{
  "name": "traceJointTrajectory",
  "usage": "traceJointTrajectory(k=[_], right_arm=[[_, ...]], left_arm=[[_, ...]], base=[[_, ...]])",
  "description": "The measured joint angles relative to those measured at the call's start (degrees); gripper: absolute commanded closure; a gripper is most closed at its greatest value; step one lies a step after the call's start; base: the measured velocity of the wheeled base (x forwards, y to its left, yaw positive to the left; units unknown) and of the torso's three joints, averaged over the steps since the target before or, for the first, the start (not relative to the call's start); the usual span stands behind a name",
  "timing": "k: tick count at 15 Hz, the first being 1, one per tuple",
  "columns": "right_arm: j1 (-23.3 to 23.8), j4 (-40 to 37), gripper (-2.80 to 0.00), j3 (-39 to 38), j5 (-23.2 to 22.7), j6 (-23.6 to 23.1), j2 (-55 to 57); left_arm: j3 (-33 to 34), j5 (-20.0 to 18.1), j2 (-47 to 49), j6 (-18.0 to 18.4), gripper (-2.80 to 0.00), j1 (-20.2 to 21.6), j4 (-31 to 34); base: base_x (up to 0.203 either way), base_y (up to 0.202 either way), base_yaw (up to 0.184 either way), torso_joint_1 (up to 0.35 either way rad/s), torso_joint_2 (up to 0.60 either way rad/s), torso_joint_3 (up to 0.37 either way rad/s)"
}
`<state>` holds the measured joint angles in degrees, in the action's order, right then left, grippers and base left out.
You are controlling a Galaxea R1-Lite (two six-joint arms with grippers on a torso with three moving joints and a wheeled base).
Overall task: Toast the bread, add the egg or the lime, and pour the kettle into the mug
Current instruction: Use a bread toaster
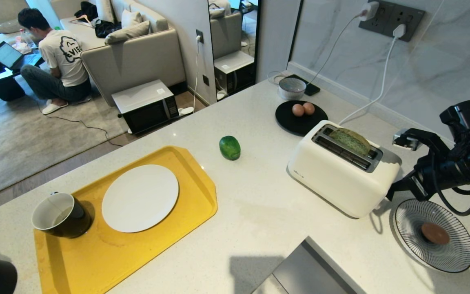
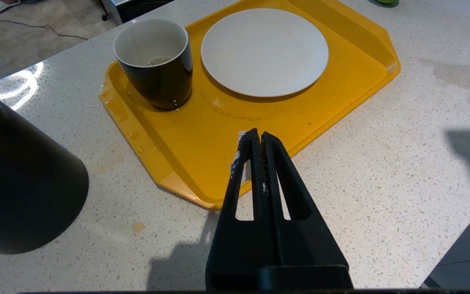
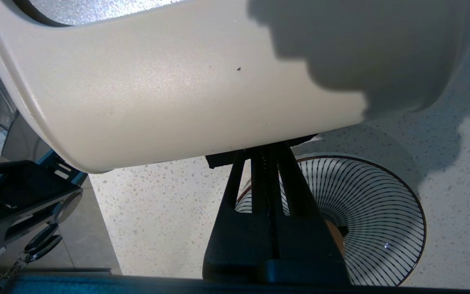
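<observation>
The thick greenish-grey bread slice point(image 1: 355, 141) is sitting partway down in the far slot of the glossy white two-slot toaster point(image 1: 341, 175), right of centre in the head view, with its top edge poking above the slot. The right gripper point(image 3: 265, 153), fingers pressed together on nothing, is resting against the toaster's end wall near the lower right of that view, apparently at the lever, just above the striped black-and-white dish point(image 1: 434, 234) with a brown knob at its middle.

The left gripper point(image 2: 255, 139) is hanging closed and empty over the near edge of the yellow plastic tray point(image 2: 341, 110), which is carrying the round white plate point(image 2: 264, 51) and the black mug with a white inside point(image 2: 153, 61); the matte-black kettle point(image 2: 18, 179) is standing at that view's left edge. The glossy green lime point(image 1: 229, 147) is lying at the head view's centre.

The risk, as I judge it: closed fingers pushing off-centre could slip from the lever or shove the light toaster sideways, and a slip downward could strike the dish.
</observation>
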<state>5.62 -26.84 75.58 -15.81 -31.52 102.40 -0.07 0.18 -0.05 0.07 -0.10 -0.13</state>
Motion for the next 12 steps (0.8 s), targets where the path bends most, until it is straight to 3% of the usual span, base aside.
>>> traceJointTrajectory(k=[12], right_arm=[[0.1, 0.0, 0.0, -0.1, 0.0, 0.1, -0.2]], left_arm=[[0.0, 0.0, 0.0, 0.0, 0.0, 0.0, 0.0]], base=[[0.0, 0.0, 0.0, 0.0, 0.0, 0.0]])
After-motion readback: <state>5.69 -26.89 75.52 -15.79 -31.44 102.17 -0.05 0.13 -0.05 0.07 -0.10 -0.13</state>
